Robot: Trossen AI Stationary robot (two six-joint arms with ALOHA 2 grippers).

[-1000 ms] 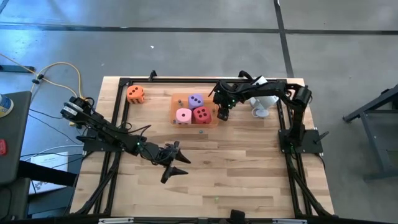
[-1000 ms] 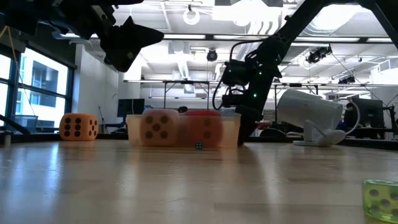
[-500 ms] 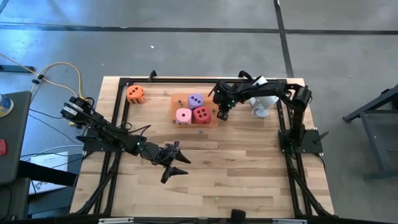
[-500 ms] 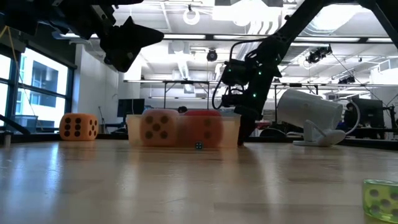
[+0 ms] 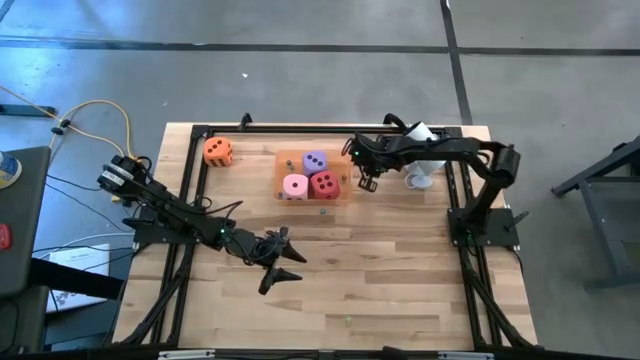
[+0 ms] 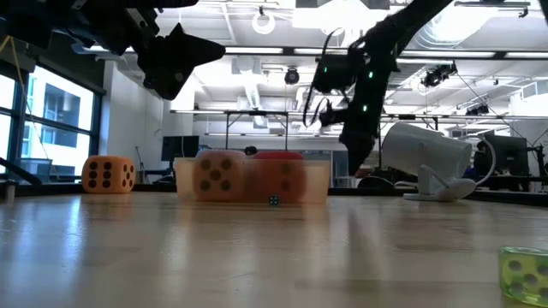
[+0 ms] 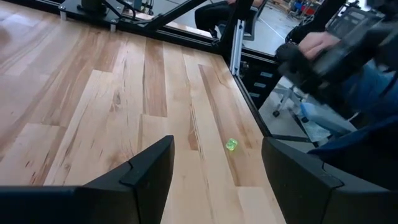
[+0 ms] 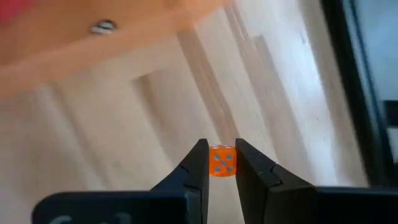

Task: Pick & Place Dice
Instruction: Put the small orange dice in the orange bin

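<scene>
Orange foam, the lone orange die (image 5: pixel 218 151) sits on the wooden table (image 5: pixel 400 270) well to the left of the translucent orange tray (image 5: pixel 342 190), outside it. Toward the near edge from the tray and further left, the left gripper (image 5: pixel 284 262) hangs over bare wood with its fingers spread and nothing between them; its wrist view shows a tiny green die (image 7: pixel 231 145) lying on the planks ahead. Inside the tray sit the pink die (image 5: pixel 295 186), the purple die (image 5: pixel 315 161) and the red die (image 5: pixel 324 184), close together. A very small dark die (image 5: pixel 322 211) lies just outside the tray's near wall. Just right of the tray, the right gripper (image 5: pixel 367 181) is raised off the table, its fingers pinched on a small orange die (image 8: pixel 221 160) with grey pips. A white device (image 5: pixel 423 166) stands further right.
</scene>
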